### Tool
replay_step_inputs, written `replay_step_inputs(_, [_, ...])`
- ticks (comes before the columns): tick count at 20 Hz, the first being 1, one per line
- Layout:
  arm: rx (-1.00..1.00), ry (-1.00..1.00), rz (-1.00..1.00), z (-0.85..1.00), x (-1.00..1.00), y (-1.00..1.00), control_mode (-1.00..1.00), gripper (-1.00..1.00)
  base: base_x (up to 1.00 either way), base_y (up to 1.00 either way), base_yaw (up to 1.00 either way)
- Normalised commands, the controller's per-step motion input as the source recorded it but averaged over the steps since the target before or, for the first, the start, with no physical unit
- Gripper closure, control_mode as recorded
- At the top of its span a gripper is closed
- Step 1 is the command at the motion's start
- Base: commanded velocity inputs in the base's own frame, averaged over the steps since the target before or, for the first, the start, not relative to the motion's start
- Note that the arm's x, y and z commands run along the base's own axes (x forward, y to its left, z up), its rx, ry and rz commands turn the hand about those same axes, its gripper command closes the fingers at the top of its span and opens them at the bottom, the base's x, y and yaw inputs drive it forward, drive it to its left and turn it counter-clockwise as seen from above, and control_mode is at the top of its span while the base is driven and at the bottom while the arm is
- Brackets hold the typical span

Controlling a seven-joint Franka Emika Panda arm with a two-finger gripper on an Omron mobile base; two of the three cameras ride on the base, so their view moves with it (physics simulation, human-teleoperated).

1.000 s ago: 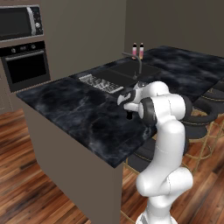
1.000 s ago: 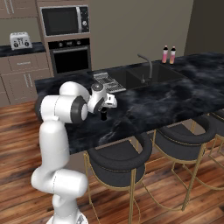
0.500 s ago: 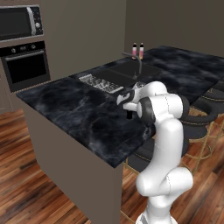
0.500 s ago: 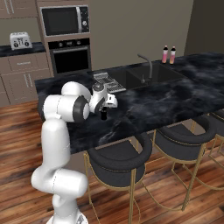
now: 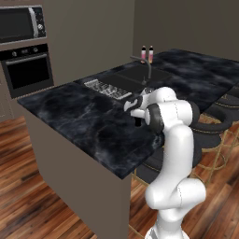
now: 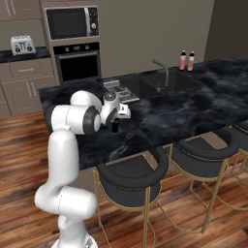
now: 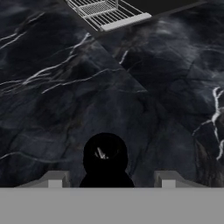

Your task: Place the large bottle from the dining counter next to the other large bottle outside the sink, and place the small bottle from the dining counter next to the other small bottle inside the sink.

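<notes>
— Surface and fixtures?
— Dining counter: polished black marble, white veining, flat slab on a taupe base. Sink: black rectangular recess with a dark curved faucet. Ribbed metal drain rack beside it.
— Small bottle?
— Small bottle: all black, rounded body, narrow neck. Upright on the marble, long axis vertical, cap toward the hand camera. Well short of the sink.
— Gripper?
— Gripper pointing down over the bottle, jaws partly open, one on each side. Contact with the bottle: cannot tell.
— Elsewhere?
— Two tall pink-yellow bottles upright behind the sink
</notes>
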Motion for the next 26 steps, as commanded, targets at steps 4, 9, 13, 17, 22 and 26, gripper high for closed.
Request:
replay_step_inputs(4, [0.00, 0.00, 0.00, 0.00, 0.13, 0.00, -1.00, 1.00, 0.00, 0.00, 0.00])
replay_step_inputs(9, [0.00, 0.00, 0.00, 0.00, 0.05, 0.00, -1.00, 1.00, 0.00, 0.00, 0.00])
replay_step_inputs(13, [0.00, 0.00, 0.00, 0.00, 0.00, 0.00, -1.00, 1.00, 0.00, 0.00, 0.00])
replay_step_inputs(17, [0.00, 0.00, 0.00, 0.00, 0.00, 0.00, -1.00, 1.00, 0.00, 0.00, 0.00])
replay_step_inputs(22, [0.00, -0.04, 0.00, 0.01, -0.25, 0.00, -1.00, 1.00, 0.00, 0.00, 0.00])
replay_step_inputs(26, [0.00, -0.11, 0.00, 0.16, -0.36, 0.00, -1.00, 1.00, 0.00, 0.00, 0.00])
